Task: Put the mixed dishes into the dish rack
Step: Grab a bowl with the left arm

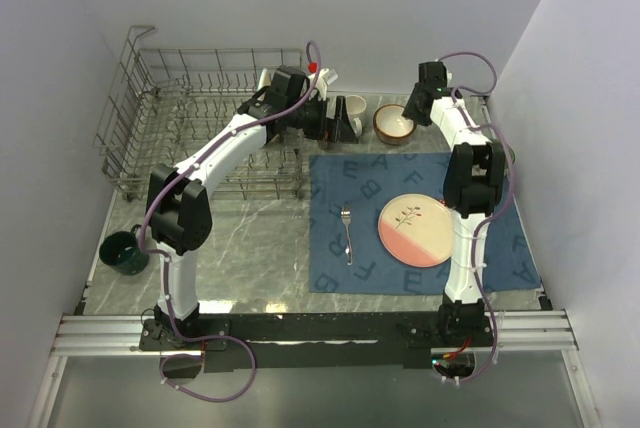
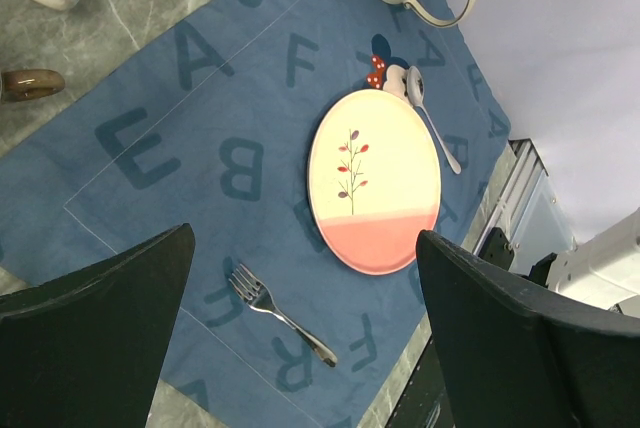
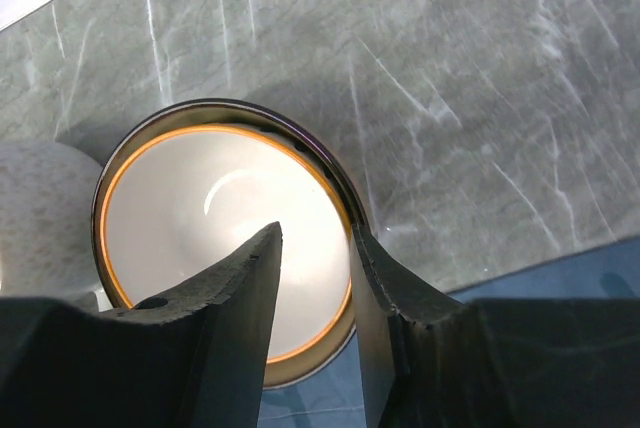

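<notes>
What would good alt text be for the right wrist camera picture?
The right arm's two black fingers straddle the rim of a round white bowl with a brown rim, one inside, one outside. The bowl sits on a grey marbled table, with a corner of blue placemat at lower right.

The grey wire dish rack (image 1: 200,123) stands in the far left corner. A brown-rimmed bowl (image 1: 394,125) and white mug (image 1: 353,108) sit near the far edge. A pink-and-cream plate (image 1: 415,230) and fork (image 1: 346,232) lie flat toward the right edge, and a dark mug (image 1: 125,251) stands by the left edge.
</notes>
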